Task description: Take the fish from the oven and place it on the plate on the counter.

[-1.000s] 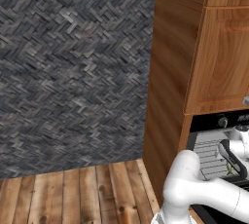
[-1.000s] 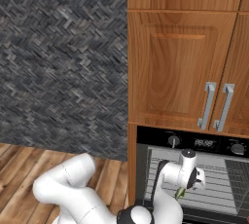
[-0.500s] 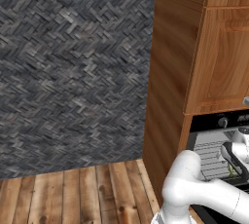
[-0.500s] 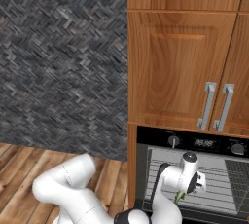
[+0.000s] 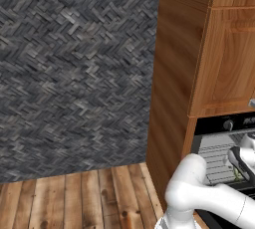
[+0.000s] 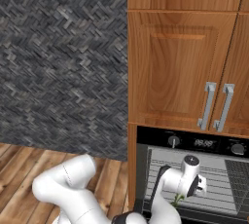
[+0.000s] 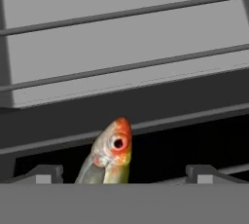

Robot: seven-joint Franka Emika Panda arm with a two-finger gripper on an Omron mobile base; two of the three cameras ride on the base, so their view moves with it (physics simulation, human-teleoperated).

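Oven (image 6: pixel 194 169) is open-fronted under the wooden cabinets (image 6: pixel 180 67), knobs and display on the top panel, silver wire racks (image 7: pixel 126 62) inside. Arm (image 6: pixel 68 189) is bent low in front and reaches into the cavity. Step in hand: the reach for the pick, grasp not yet made. Gripper (image 7: pixel 124 173) is at the oven mouth, jaws spread fully wide, nothing between the pads touching. Fish (image 7: pixel 111 152) sits on the lower rack level right in front of the hand, head with orange top and round eye up between the two fingertips (image 7: pixel 46 173), centred in the gap; a greenish bit of it (image 6: pixel 178 199) shows just below the hand in the right base view. Plate and counter aren't in frame, so the place step looks far off. Next move, as I read it: push a bit further in along the fish so the pads straddle the body, not just the head, then close and lift clear of the rack bars before backing out.
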